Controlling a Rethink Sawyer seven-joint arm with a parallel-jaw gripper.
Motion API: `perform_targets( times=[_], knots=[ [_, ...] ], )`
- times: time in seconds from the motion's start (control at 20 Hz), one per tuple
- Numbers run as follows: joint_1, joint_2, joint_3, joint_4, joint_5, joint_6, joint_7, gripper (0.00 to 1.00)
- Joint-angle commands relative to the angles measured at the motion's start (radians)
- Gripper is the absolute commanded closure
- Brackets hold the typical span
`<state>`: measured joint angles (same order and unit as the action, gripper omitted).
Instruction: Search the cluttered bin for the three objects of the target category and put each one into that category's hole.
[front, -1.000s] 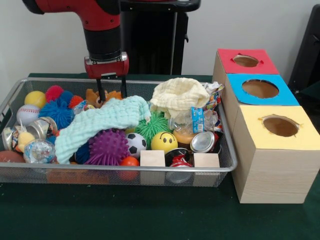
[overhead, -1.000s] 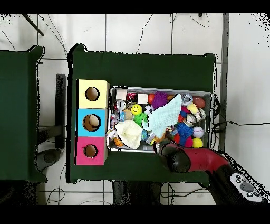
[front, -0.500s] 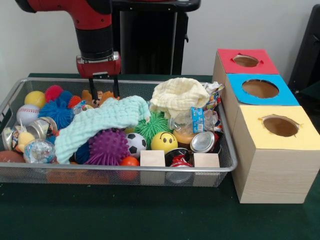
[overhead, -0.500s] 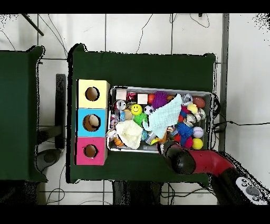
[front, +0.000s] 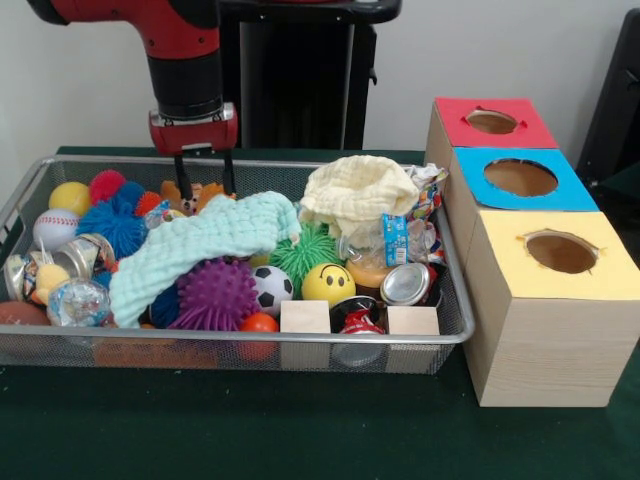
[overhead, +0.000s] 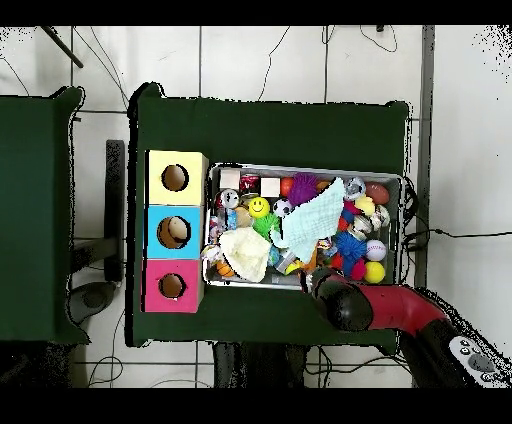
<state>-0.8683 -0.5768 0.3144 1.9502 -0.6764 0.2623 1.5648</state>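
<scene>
No lettering, number or brand can be read anywhere; the small blue printed packet (front: 395, 240) beside the crumpled cream cloth (front: 358, 192) carries print too small to make out, and the yellow ball (front: 328, 283) under that cloth bears only a drawn smiling face

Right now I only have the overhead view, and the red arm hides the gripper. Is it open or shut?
Observer: Open. The front view shows the gripper with its two black fingers apart.
Operator: What is it over?
Observer: An orange plush toy at the robot's side of the silver wire mesh bin.
Operator: Is it touching the toy?
Observer: The tips appear level with the toy's top. I cannot tell whether they touch it.
</scene>
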Motion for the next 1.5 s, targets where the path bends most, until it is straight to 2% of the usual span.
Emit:
perform_targets(
  times=[0.05, 0.25, 0.45, 0.55, 0.65, 0.9, 1.0, 1.25, 1.5],
  knots=[
    [-0.018, -0.061, 0.017, -0.007, -0.037, 0.091, -0.041, 0.00],
    [-0.042, -0.112, 0.029, 0.029, -0.029, 0.105, -0.060, 0.00],
    [-0.090, -0.225, 0.081, 0.077, 0.022, 0.178, -0.122, 0.00],
    [-0.105, -0.250, 0.100, 0.082, 0.035, 0.208, -0.142, 0.00],
    [-0.109, -0.228, 0.104, 0.069, 0.020, 0.208, -0.134, 0.00],
    [-0.081, -0.084, 0.076, 0.001, -0.057, 0.131, -0.066, 0.00],
    [-0.069, -0.054, 0.065, -0.012, -0.070, 0.107, -0.046, 0.00],
    [-0.003, 0.032, 0.006, -0.028, -0.104, 0.010, 0.048, 0.00],
    [0.019, 0.062, -0.025, -0.040, -0.110, -0.030, 0.075, 0.00]
  ],
)
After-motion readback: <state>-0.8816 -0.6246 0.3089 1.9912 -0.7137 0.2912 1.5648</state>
